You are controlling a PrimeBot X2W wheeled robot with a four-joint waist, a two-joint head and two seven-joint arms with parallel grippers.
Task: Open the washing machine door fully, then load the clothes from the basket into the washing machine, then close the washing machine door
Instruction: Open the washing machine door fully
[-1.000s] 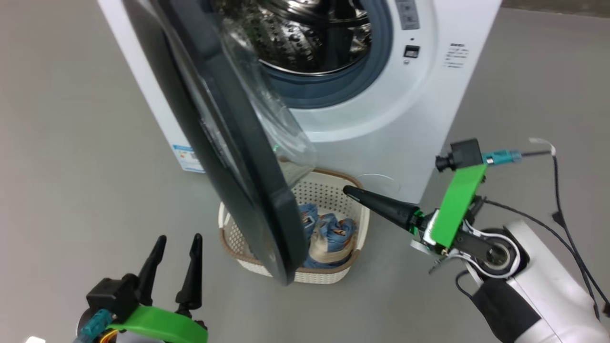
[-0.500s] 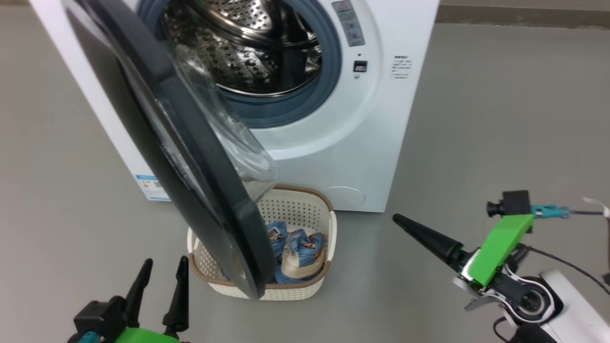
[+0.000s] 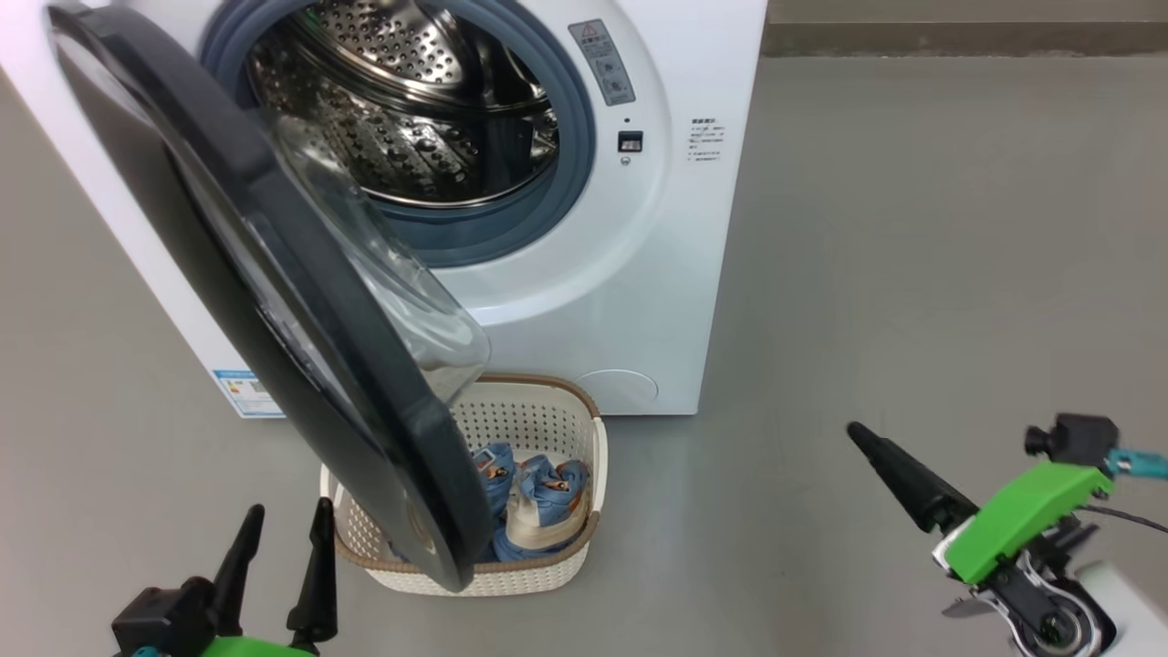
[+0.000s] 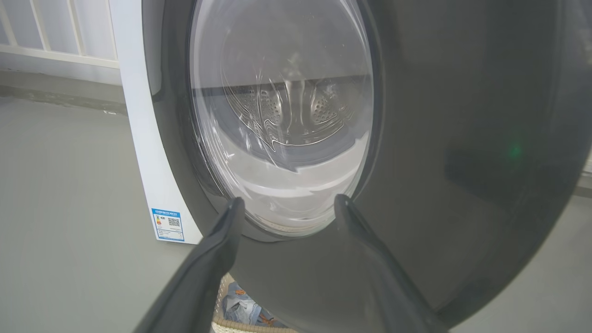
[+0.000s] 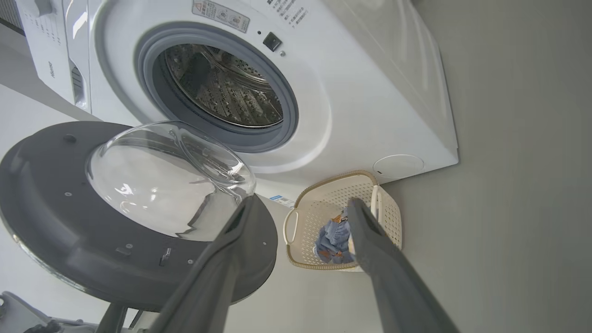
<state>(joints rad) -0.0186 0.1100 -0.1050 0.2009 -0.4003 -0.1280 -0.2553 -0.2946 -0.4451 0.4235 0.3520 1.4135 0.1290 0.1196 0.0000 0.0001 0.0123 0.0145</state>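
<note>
Evidently part-open, the black-rimmed round glass door (image 3: 274, 292) overhangs the cream perforated basket (image 3: 538, 424), blocking it; left gripper (image 3: 286, 513) and right gripper (image 5: 303, 203) gape empty.

The floor (image 3: 912, 274) is smooth, plain grey. The washer (image 3: 675, 274) stands on it at the back. The basket (image 3: 547, 429) sits flat on the floor just in front of the washer's base, below its round opening.
</note>
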